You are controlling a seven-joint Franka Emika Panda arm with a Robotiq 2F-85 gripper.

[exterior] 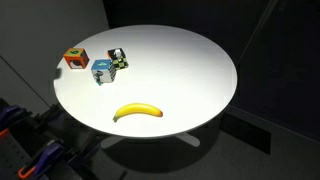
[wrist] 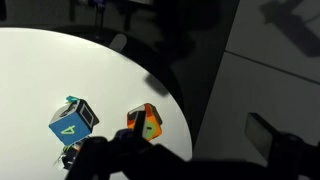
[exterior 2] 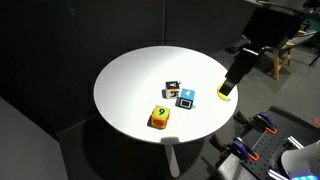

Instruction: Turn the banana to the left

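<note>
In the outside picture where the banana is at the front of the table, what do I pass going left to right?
orange cube → blue cube → dark cube → banana

Round white table (exterior: 190, 70) with a banana (exterior: 138, 112), an orange cube (exterior: 76, 59), a blue cube (exterior: 102, 71) and a perhaps multicoloured dark cube (exterior: 118, 58).

End effector (exterior 2: 230, 82) black, blocky; in wrist view dark, blurred, rounded silhouette.
</note>
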